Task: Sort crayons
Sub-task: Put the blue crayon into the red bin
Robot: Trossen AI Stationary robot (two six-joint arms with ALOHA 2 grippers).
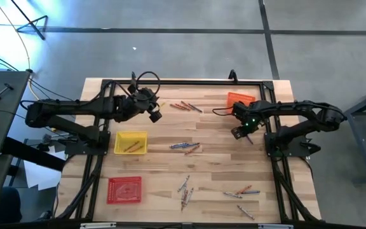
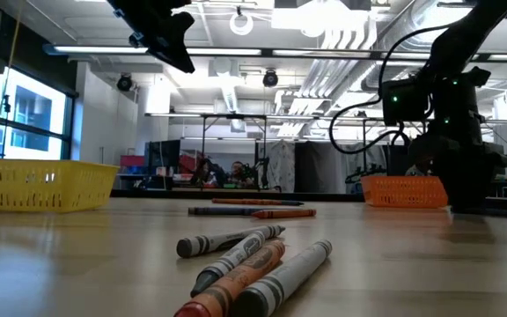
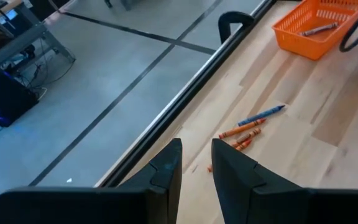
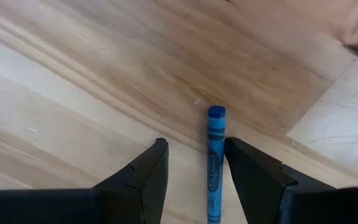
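Observation:
Crayons lie in loose groups on the wooden table: near the far edge, at the middle and toward the near edge. My right gripper points down, open, low over the table beside the orange tray. A blue crayon lies flat on the wood between its fingers, close to one finger but apart from it. My left gripper hangs high above the table's far left part. It is open by a narrow gap with nothing between its fingers, and looks toward the far crayons.
A yellow tray holding crayons stands left of the middle. A red tray stands near the front left. The orange tray holds one crayon. A black frame rail runs along the table's far edge.

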